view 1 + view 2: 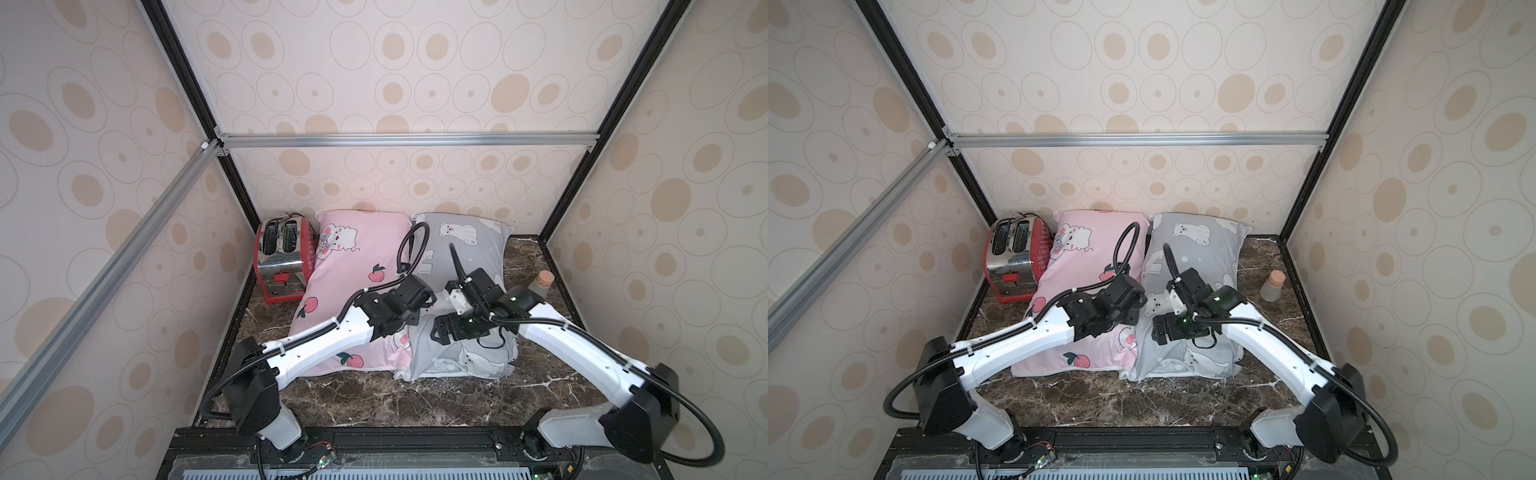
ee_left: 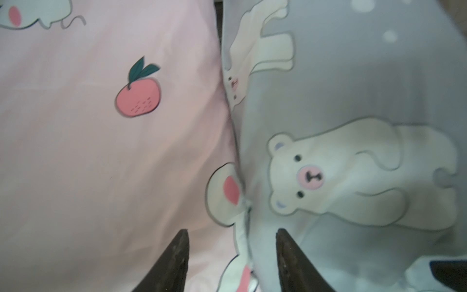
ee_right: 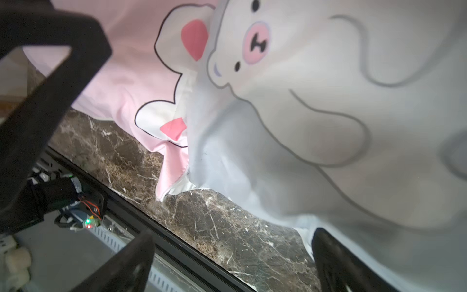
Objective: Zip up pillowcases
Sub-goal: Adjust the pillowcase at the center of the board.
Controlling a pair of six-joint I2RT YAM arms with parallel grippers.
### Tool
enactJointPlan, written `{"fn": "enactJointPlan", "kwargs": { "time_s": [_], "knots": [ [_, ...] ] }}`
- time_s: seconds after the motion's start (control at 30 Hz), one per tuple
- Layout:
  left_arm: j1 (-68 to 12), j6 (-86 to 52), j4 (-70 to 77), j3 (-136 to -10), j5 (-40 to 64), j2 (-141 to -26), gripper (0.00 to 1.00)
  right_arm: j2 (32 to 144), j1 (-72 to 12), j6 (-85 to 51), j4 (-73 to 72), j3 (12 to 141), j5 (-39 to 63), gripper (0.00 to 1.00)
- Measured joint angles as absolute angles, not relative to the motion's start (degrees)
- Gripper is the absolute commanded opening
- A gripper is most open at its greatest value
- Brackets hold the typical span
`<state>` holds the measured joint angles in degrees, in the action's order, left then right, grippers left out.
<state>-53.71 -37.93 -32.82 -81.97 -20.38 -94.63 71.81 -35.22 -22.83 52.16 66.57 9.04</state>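
The left pincer is being held spread over where the pink pillowcase and grey pillowcase are touching on the counter; the right pincer, spread wide, by the grey one's front edge.

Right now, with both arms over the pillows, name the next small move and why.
Probably ease the right gripper onto the grey pillowcase's rumpled near edge and pinch it. Its jaws stand wide open and empty just off that edge, where white lining shows, so it looks unzipped. The left gripper, also open, hovers where it meets the pink pillowcase. No zipper pull is clear.
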Motion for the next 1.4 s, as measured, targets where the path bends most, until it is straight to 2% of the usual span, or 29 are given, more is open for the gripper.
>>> {"fn": "enactJointPlan", "kwargs": {
  "time_s": [0.13, 0.3, 0.47, 0.63, 0.93, 1.07, 1.27, 1.4],
  "knots": [
    [-55.11, -36.47, -28.53, -88.33, -15.73, -104.66, 0.54, 60.27, -31.59, -25.63, 57.84, 63.59, 2.46, 1.0],
    [-54.5, -35.46, -26.46, -95.15, -10.63, -117.56, 0.53, 52.84, -17.87, -25.52, 60.97, 57.1, -0.6, 1.0],
    [-49.36, -36.16, -23.62, -100.68, -0.91, -124.49, 0.45, 54.78, -12.58, -25.12, 55.7, 49.91, 2.07, 1.0],
    [-45.36, -36.4, -20.25, -98.96, 4.8, -125.73, 0.45, 59.99, -7.33, -23.31, 45.56, 43.22, 6.26, 1.0],
    [-42.94, -35.92, -18.52, -97.51, 9.54, -125.38, 0.44, 74.28, -6.66, -14.41, 37.26, 47.16, 8.01, 0.99],
    [-41.76, -35.05, -18.9, -97.54, 10.22, -125.38, 0.43, 79.44, -6.39, -12.8, 37.71, 49.25, 13.91, 0.91],
    [-38.65, -33.1, -20.78, -98.04, 12.32, -125.47, 0.43, 72.75, -8.43, -14.55, 40.97, 47.81, 23.62, 0.99],
    [-36.95, -31.38, -22.76, -98.96, 13.34, -125.51, 0.43, 63.96, -10.0, -15.09, 45.69, 48.14, 23.92, 0.99]
  ]
}}
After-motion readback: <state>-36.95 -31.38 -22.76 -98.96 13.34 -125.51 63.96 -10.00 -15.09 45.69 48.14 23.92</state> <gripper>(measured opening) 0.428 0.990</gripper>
